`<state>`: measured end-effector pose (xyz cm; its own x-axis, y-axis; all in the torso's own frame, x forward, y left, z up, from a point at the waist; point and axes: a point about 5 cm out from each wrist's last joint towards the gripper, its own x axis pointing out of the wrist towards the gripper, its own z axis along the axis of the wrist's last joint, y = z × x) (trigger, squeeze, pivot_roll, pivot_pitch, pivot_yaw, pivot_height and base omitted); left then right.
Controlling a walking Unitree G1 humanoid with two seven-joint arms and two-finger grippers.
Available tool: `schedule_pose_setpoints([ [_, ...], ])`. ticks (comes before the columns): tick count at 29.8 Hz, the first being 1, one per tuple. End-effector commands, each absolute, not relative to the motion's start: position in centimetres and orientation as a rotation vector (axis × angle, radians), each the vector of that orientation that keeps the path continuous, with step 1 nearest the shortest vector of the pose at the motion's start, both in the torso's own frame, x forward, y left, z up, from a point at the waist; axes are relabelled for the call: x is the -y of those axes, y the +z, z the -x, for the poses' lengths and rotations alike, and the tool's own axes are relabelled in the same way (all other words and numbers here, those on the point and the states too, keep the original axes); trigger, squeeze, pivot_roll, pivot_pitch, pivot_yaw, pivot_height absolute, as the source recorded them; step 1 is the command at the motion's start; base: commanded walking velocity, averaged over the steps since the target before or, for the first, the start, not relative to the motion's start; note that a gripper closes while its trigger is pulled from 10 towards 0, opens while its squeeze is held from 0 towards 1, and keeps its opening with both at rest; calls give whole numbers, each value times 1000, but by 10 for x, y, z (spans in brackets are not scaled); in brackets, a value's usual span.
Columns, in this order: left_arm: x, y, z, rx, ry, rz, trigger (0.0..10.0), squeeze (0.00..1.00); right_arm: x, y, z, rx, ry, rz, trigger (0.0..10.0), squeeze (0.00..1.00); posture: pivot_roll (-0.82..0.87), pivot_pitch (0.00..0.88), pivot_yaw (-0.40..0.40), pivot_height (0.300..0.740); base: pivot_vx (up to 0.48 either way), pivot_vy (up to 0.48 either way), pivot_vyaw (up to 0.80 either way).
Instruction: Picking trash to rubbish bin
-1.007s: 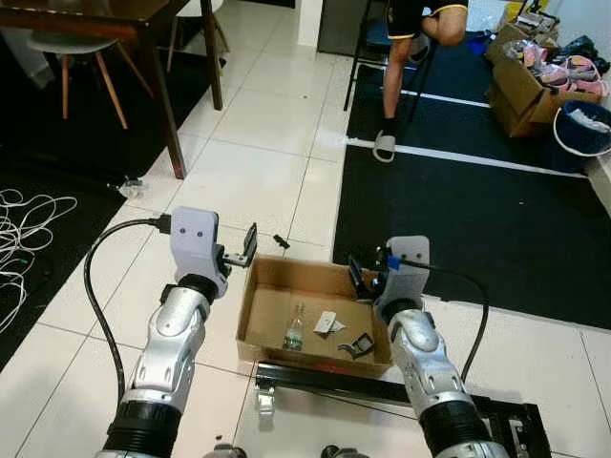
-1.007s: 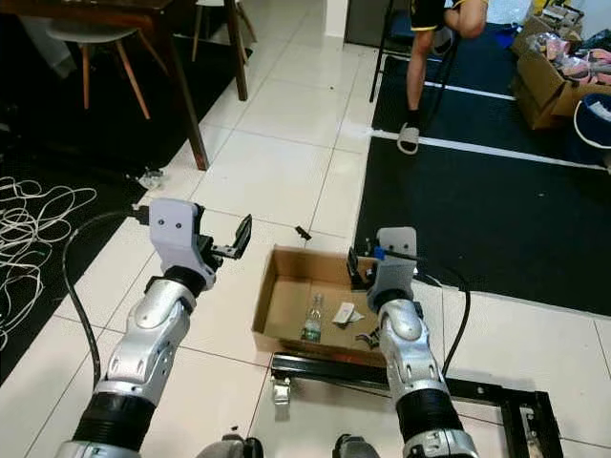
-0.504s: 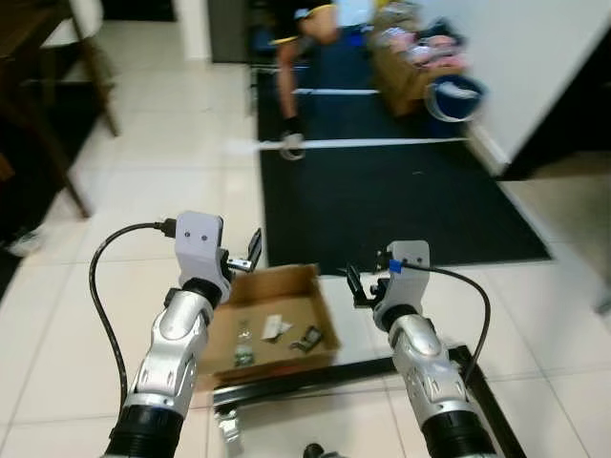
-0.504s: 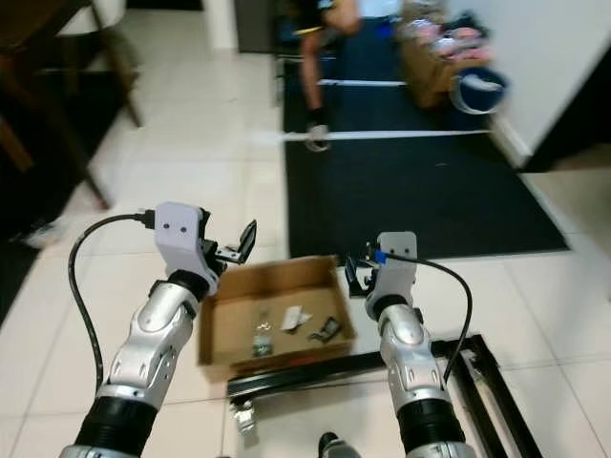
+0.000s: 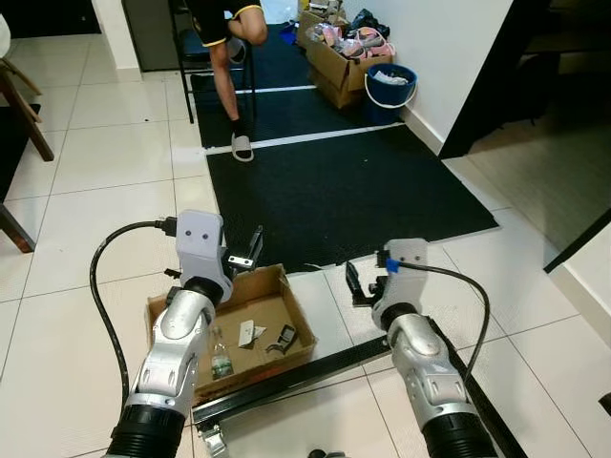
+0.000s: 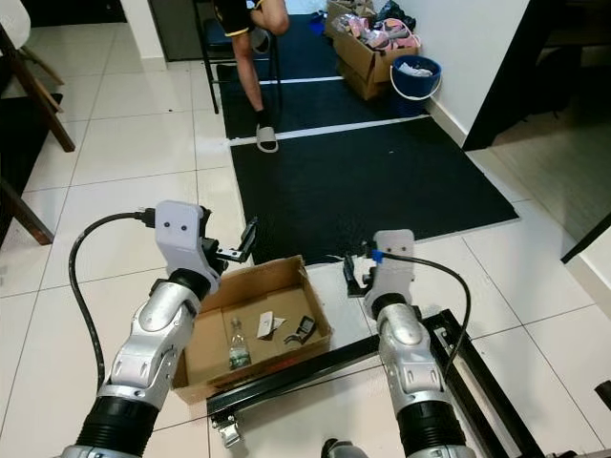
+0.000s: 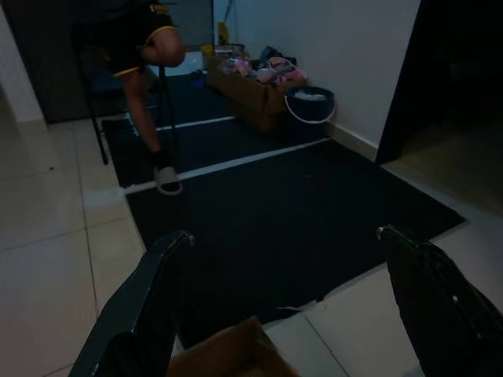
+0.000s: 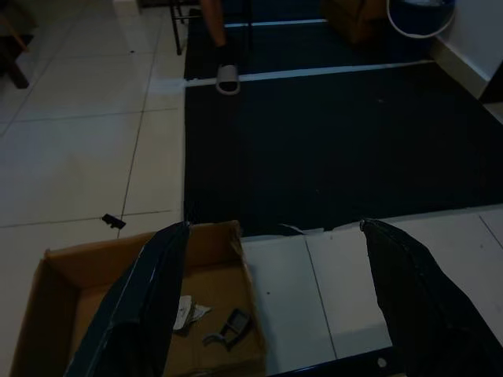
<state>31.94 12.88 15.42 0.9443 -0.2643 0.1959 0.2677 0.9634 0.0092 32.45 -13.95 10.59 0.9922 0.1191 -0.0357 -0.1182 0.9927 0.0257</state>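
Observation:
An open cardboard box (image 5: pixel 239 284) sits on the tiled floor below my left arm. Inside it lie a clear plastic bottle (image 5: pixel 221 358), a scrap of white paper (image 5: pixel 248 332) and a small black piece (image 5: pixel 284 338). My left gripper (image 5: pixel 250 253) hovers open and empty above the box's far edge. My right gripper (image 5: pixel 355 281) is open and empty too, just right of the box over bare tile. In the right wrist view the box (image 8: pixel 141 275) lies below the spread fingers (image 8: pixel 149 290). The left wrist view looks out between its fingers (image 7: pixel 149 298) over the dark mat.
A black mat (image 5: pixel 344 191) covers the floor ahead. A person's leg (image 5: pixel 229 67) stands by a chair at the back. A blue bucket (image 5: pixel 389 91) and cartons of clothes (image 5: pixel 344 57) line the right wall. A black metal frame (image 5: pixel 315 367) lies just in front of the box.
The whole view has swung to the right, so the box now appears lower left and the right wall and doorway have come into sight. Both arms keep much the same place in view.

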Motion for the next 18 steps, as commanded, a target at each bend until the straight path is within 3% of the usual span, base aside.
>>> schedule_pose_setpoints([
  [1, -129, 151, -318, 182, -270, 24, 10000, 0, 139, 101, -321, -66, 117, -42, 10000, 0, 26, 153, 3, 740, 0, 0, 0],
  [5, -129, 151, -318, 181, -270, 24, 10000, 0, 140, 100, -321, -72, 120, -67, 10000, 0, 26, 153, 3, 740, 0, 0, -138],
  [18, -129, 154, -319, 187, -263, 22, 10000, 0, 140, 100, -322, -79, 107, -71, 10000, 0, 28, 154, 5, 740, 0, 0, -800],
])
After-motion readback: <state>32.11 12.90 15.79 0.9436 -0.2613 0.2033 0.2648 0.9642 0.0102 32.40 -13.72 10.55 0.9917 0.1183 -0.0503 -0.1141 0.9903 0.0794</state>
